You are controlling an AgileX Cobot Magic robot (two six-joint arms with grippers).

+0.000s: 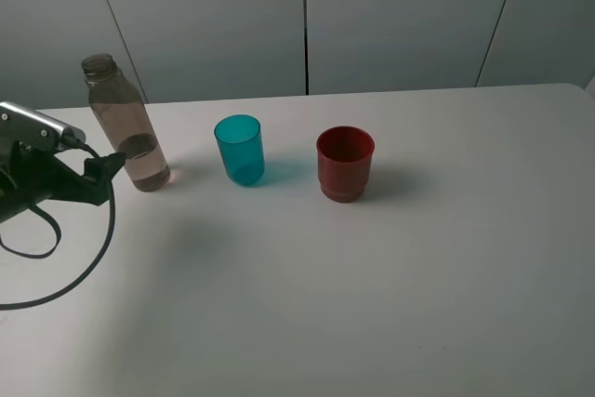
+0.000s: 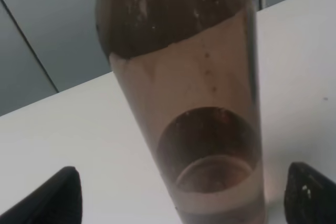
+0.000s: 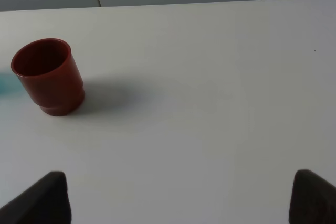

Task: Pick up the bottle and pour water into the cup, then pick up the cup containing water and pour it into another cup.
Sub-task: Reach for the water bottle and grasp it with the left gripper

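The tall grey-tinted bottle (image 1: 124, 124) stands uncapped at the table's far left with a little water in its base. It fills the left wrist view (image 2: 202, 103). My left gripper (image 1: 113, 165) is open just to the left of the bottle's lower part, with its fingertips (image 2: 58, 198) on either side and not touching. The teal cup (image 1: 240, 150) stands upright to the right of the bottle. The dark red cup (image 1: 345, 164) stands to the right of the teal one and shows in the right wrist view (image 3: 48, 75). My right gripper (image 3: 178, 200) is open, well away from the cups.
A black cable (image 1: 65, 267) hangs in a loop from the left gripper, above the table. Grey wall panels (image 1: 307, 16) rise behind the white table (image 1: 372, 304). The table's back edge runs just behind the bottle and cups.
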